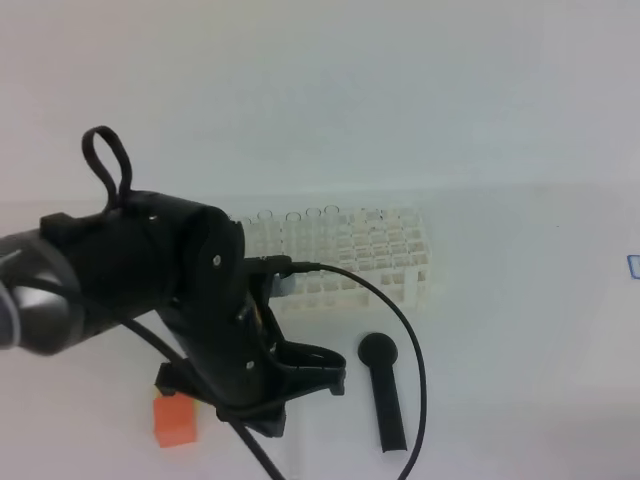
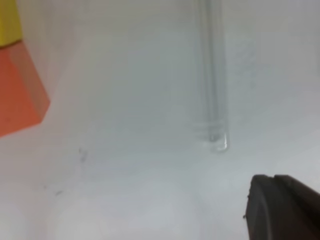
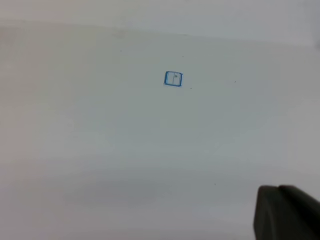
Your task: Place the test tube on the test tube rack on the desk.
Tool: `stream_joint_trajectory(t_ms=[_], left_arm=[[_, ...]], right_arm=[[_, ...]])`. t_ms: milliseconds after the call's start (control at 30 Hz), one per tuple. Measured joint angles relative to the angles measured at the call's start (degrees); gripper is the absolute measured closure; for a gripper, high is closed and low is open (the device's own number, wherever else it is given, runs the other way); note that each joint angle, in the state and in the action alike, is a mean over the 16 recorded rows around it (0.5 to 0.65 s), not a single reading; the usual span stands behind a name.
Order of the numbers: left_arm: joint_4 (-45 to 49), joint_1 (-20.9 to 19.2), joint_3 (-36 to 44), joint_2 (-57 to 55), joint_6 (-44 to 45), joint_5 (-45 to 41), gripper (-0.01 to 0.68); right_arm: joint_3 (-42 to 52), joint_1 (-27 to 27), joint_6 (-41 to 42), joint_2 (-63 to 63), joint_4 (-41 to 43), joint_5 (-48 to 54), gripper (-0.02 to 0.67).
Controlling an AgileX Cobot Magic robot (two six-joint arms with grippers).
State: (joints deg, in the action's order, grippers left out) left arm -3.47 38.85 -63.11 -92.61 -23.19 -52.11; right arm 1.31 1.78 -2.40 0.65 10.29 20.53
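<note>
The test tube (image 2: 216, 90) lies flat on the table (image 2: 140, 190), just ahead of my left jaws (image 2: 280, 210), which are pressed together and empty, its long axis running straight away from me, while my right jaws (image 3: 287, 212), also closed, hang well apart.

Desk (image 1: 520, 300): plain matt white, no pattern.
Rack (image 1: 385, 255): white, grid of small square holes.
Tube (image 2: 212, 75): colourless, see-through.
Stick (image 1: 385, 395): black throughout, round head included.
Block (image 1: 173, 420): orange; in the left wrist view an orange face (image 2: 17, 90) under a yellow one (image 2: 9, 22).
Left arm (image 1: 150, 270): black shell, grey section, black cable.
Mark (image 3: 173, 79): small blue square outline on white.
</note>
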Motion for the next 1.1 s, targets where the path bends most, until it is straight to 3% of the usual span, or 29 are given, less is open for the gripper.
stream_joint_trajectory(t_ms=[200,667,1100], left_arm=[[0.59,0.0,-2.28,-4.66,-0.34,0.62,0.618],[2.83,0.0,-7.53,-13.48,-1.76,-0.36,0.38],[1.93,0.0,-11.21,-19.6,-5.7,-2.24,0.351]], right_arm=[[0.0,0.0,0.0,0.0,0.0,0.0,0.65],[0.0,0.0,0.0,0.0,0.0,0.0,0.65],[0.0,0.0,0.0,0.0,0.0,0.0,0.65]])
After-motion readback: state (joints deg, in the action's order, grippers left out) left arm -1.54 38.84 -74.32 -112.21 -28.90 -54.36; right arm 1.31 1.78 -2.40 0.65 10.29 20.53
